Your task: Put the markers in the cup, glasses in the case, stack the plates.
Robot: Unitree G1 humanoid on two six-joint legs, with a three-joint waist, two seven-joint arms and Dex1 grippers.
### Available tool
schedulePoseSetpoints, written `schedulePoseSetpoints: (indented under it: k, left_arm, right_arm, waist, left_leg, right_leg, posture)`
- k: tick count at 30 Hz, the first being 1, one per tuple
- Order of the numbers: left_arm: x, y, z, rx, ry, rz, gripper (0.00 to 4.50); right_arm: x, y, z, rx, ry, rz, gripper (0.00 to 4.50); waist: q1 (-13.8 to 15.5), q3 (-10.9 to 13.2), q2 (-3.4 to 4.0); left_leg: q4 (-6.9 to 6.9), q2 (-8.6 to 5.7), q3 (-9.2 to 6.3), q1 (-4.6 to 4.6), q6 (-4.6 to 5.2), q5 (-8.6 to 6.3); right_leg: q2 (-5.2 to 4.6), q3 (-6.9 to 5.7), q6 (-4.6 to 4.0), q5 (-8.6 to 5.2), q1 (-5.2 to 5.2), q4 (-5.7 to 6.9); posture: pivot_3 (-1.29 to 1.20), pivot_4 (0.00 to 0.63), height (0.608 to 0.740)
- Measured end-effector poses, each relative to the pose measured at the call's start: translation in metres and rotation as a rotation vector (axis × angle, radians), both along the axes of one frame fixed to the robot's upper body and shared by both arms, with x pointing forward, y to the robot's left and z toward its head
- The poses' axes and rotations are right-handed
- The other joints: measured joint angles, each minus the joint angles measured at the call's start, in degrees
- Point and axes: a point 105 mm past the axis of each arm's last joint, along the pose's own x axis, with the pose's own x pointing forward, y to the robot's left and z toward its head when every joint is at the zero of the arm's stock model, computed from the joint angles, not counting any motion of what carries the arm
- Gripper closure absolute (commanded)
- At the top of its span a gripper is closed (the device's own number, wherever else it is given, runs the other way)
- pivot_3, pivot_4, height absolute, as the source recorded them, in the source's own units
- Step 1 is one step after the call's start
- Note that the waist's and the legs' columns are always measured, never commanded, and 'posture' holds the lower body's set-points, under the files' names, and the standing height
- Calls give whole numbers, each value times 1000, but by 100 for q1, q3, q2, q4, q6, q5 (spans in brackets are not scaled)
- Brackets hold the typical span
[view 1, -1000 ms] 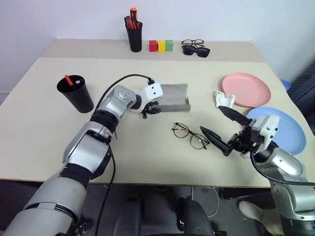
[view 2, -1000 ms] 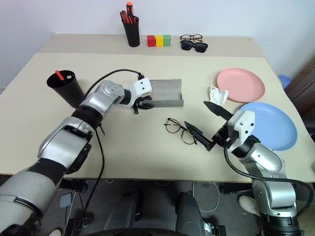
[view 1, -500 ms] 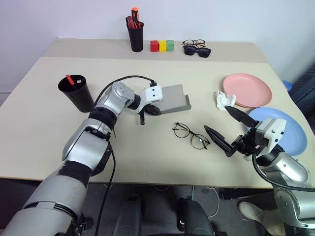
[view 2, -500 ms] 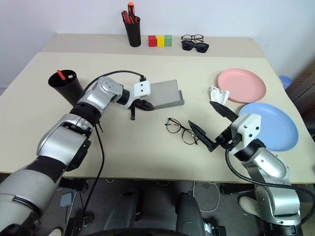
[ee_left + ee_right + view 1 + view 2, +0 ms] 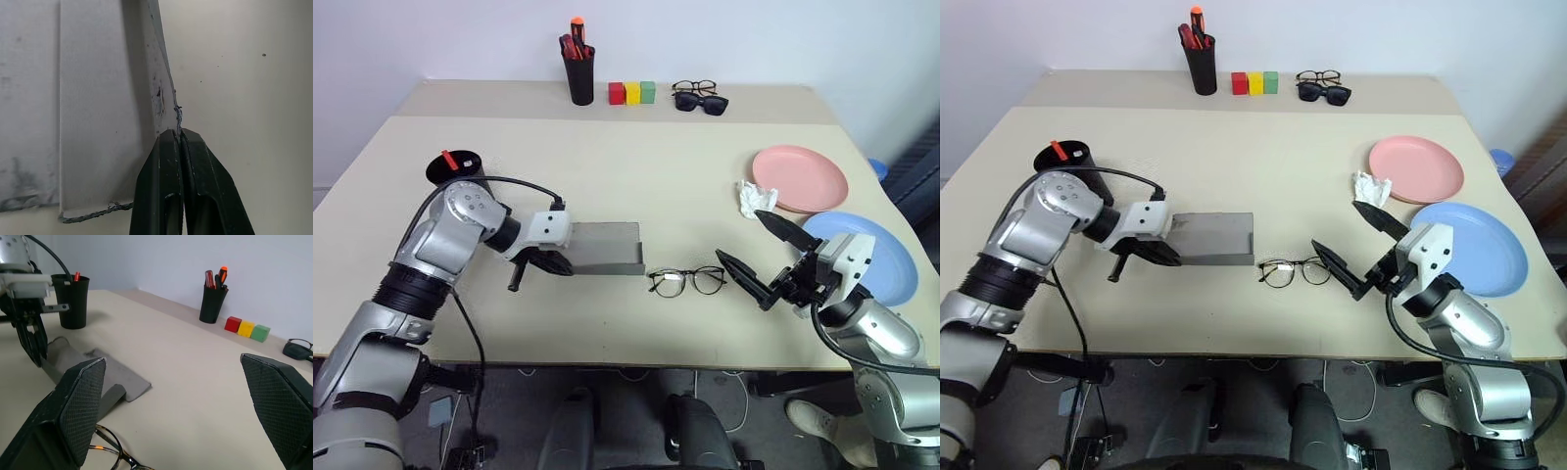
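A: What lies on the table (image 5: 607,157), and what is it made of?

B: A matte beige tabletop takes up most of the head view. Left of centre lies the case (image 5: 603,247), a grey oblong shell with a dull, slightly scuffed surface, open with its lid spread flat. Just right of it, in the lower middle, sit the glasses (image 5: 687,281): thin black wire rims, rounded clear lenses, resting apart from the case.

A: And the arms?

B: The left gripper (image 5: 548,262), two tapered black fingers, is pressed together on the left edge of the case; the wrist view shows the fingertips (image 5: 178,142) pinching the thin grey wall, with a frayed thread along the rim. The right gripper (image 5: 752,253), at lower right, stands wide apart with nothing between its fingers, whose inner pads (image 5: 83,401) carry a fine cross-hatched texture. It hovers just right of the glasses.

A: Where are the other task items?

B: The cup (image 5: 458,171), a wide tapered matte black tumbler, stands at mid left behind the left arm, a red-orange marker cap (image 5: 449,160) poking from it. At right, the pink plate (image 5: 800,178) and the blue plate (image 5: 881,257) lie side by side, both smooth, round and shallow. A crumpled white tissue (image 5: 751,196) sits beside the pink one.

A: Anything along the back?

B: At the top, a tall black pen holder (image 5: 579,76) with red and orange pens, three small blocks (image 5: 632,93) in red, yellow and green, and dark sunglasses (image 5: 703,101)
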Motion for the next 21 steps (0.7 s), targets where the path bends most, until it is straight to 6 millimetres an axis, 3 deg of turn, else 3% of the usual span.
schedulePoseSetpoints:
  k: [3,12,17,21]
  left_arm:
    - [-4,-1,3,-12,4,11,4466]
    - [-55,2,-5,-9,167,-83,4466]
    - [-55,-7,-10,-23,148,-33,4466]
    - [-43,-29,-17,-52,116,62,4466]
  right_arm:
    - [2,0,-1,1,5,4,0]
    - [2,1,-3,0,11,10,0]
    - [1,-1,-6,1,25,5,0]
    - [-1,-2,-9,2,35,-5,0]
  waist:
    - [-17,0,0]
    - [-7,0,2]
    - [-6,0,2]
    - [-5,0,1]
  left_leg:
    - [-3,0,0,1,0,0]
    - [-7,11,1,2,1,0]
    - [-3,11,2,2,1,0]
    - [0,10,1,1,1,1]
  right_leg:
    - [0,0,-1,1,-2,3]
    - [10,1,6,-6,-9,7]
    - [10,3,8,-7,-4,3]
    - [10,3,11,-8,-3,5]
  posture:
    - [0,150,740]
    - [0,150,740]
    - [0,150,740]
    - [0,150,740]
